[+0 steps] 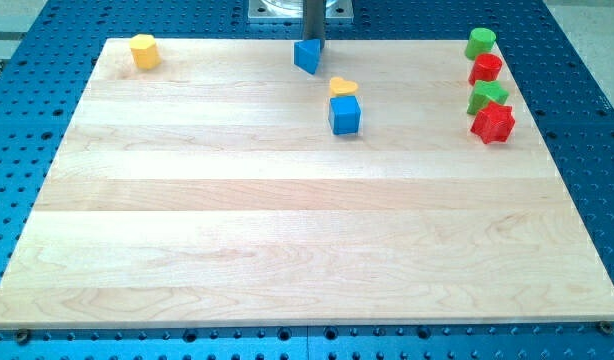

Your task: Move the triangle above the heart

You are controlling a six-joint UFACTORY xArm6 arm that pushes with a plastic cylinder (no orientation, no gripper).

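A blue triangle block [306, 56] stands near the view's top edge of the wooden board [287, 230], just left of centre. My tip [313, 43] is right behind it, at its upper right, touching or nearly touching it. A yellow heart [342, 87] lies to the triangle's lower right, with a blue cube [344, 115] directly below the heart and touching it. The triangle is up and to the left of the heart, about a block's width apart.
A yellow hexagon-like block [143, 50] sits at the board's top left corner. At the top right stand a green cylinder [480, 43], a red block [485, 69], a green star-like block [487, 97] and a red star [492, 123] in a column.
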